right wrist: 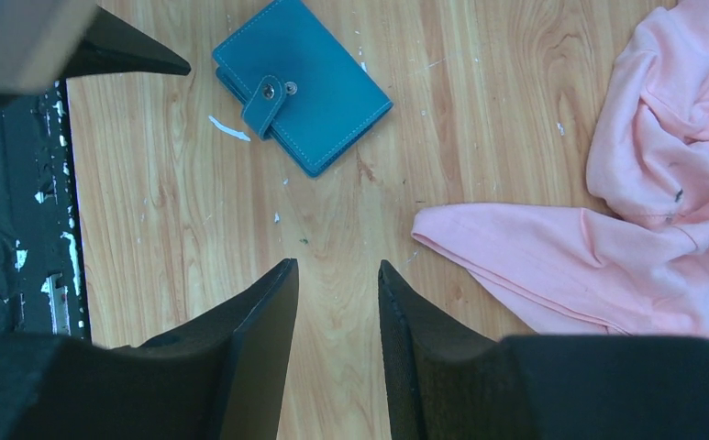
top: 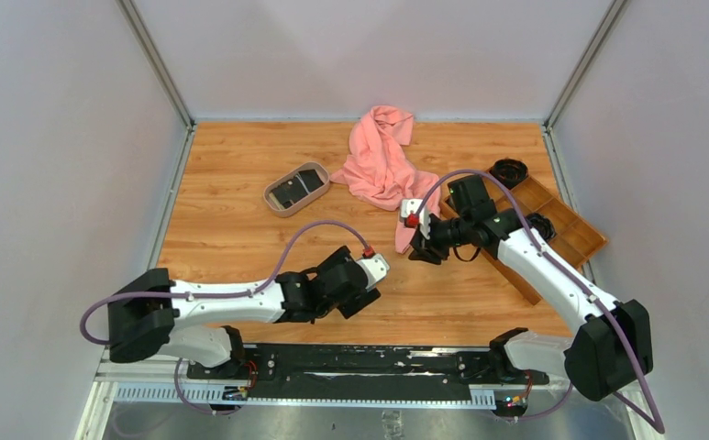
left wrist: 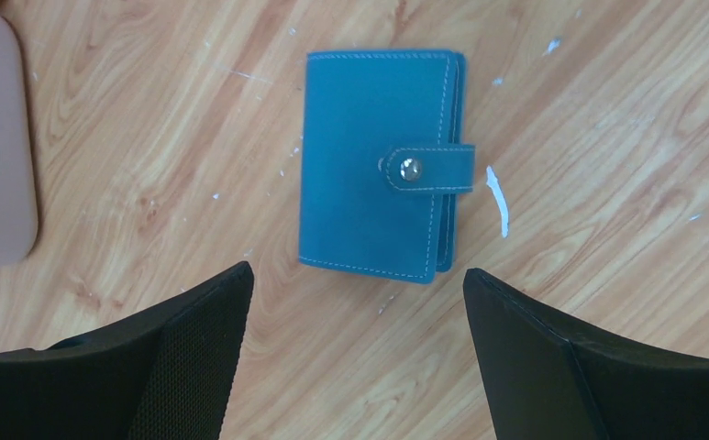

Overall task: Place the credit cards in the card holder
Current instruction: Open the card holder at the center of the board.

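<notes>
Folded shut but unsnapped, the small teal-blue bifold card holder (left wrist: 373,165) lies mid-frame just above the left gripper (left wrist: 355,275), whose wide-open, empty jaws seem lined up for grasping it; the half-open right gripper (right wrist: 337,270) holds nothing.

My top camera overlooks the table (top: 231,183) from behind; both wrist cameras look down close, sharing the wallet (left wrist: 373,165) near 12 o'clock.

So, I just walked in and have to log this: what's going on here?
Neither arm holds anything. The small teal-blue bifold card holder lies closed but unclasped on the wooden table, the left gripper open close over it, the right gripper open nearby. The black plastic credit cards sit in the oval beige tray.
</notes>
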